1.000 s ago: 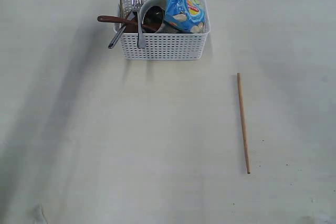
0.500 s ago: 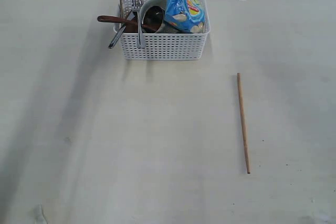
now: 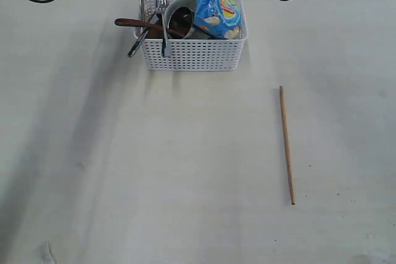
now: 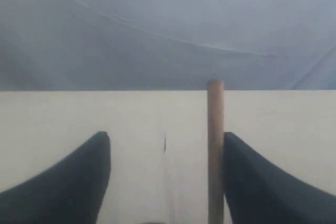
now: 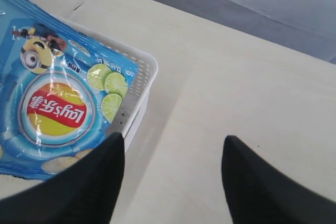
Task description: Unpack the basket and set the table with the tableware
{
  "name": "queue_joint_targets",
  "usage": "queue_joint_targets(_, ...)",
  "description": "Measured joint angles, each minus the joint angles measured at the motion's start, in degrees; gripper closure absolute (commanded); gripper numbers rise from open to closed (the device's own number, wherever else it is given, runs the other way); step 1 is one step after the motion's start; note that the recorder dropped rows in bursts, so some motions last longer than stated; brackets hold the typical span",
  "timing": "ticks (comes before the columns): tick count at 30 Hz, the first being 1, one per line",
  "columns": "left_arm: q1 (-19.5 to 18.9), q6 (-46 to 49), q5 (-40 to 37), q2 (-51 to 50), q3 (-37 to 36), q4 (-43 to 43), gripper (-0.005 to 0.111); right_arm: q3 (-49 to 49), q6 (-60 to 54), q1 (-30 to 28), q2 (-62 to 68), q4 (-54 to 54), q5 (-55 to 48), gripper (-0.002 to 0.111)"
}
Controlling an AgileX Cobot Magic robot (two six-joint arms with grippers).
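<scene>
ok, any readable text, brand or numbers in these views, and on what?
"乐事" (Lay's logo, upside down in the right wrist view): on the blue snack bag in the basket.
Small print beside the lime slices: too blurred to read.
No other text visible.

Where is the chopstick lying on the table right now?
In the exterior view the chopstick lies flat on the right half of the table, nearer the camera than the basket and to its right, well apart from it.

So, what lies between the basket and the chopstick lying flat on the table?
Nothing. In the exterior view the table between the basket and the flat chopstick is bare.
</scene>
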State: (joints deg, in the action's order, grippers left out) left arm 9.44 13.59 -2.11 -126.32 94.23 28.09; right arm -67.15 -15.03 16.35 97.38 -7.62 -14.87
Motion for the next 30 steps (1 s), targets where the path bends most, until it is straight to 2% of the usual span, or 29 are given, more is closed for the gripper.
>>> queue_joint_targets(4, 0.08, 0.00, 0.42, 0.01, 0.00, 0.00, 0.088, 0.00, 0.00, 0.00, 0.00, 0.00, 0.11, 0.055)
queue_joint_targets(5, 0.08, 0.00, 0.42, 0.01, 0.00, 0.00, 0.102, 0.00, 0.00, 0.00, 0.00, 0.00, 0.11, 0.055)
queue_joint_targets(6, 0.08, 0.00, 0.42, 0.01, 0.00, 0.00, 0.107, 0.00, 0.00, 0.00, 0.00, 0.00, 0.39, 0.055)
queue_joint_targets(16, 0.12, -0.39, 1.53, 0.70, 0.09, 0.94, 0.106, 0.00, 0.00, 0.00, 0.00, -0.10, 1.33, 0.055)
queue_joint_targets(26, 0.12, -0.13, 1.53, 10.32, 0.09, 0.94, 0.106, 0.00, 0.09, 0.00, 0.00, -0.10, 1.81, 0.055)
queue_joint_targets(30, 0.12, -0.13, -1.30, 14.31, 0.09, 0.94, 0.106, 0.00, 0.09, 0.00, 0.00, -0.10, 2.28, 0.055)
